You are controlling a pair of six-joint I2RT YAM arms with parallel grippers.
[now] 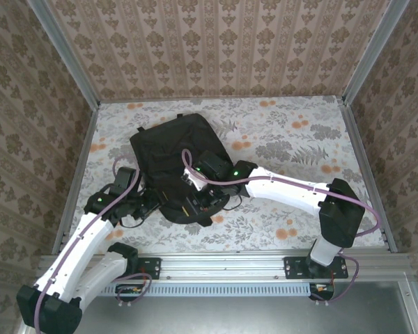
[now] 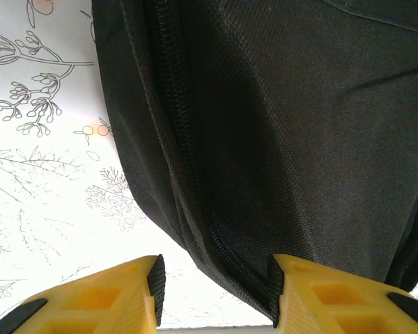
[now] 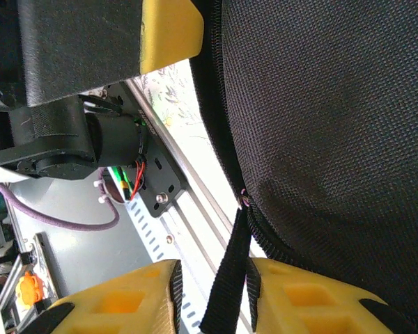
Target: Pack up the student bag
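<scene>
We're on the student bag (image 1: 173, 149) now — a big black backpack of soft, coarse-woven fabric, lying flat on the floral bench (image 1: 292, 139), left of the middle. From above, its squarer end points to the far side and its rounded end sits toward the near edge, the whole bag turned slightly askew. Up close we see a zipper (image 2: 173, 118) following the curved side, the cloth bulging smoothly beside it — and a thin black pull strap (image 3: 226, 278) trailing from the zip line at the rounded end.
</scene>
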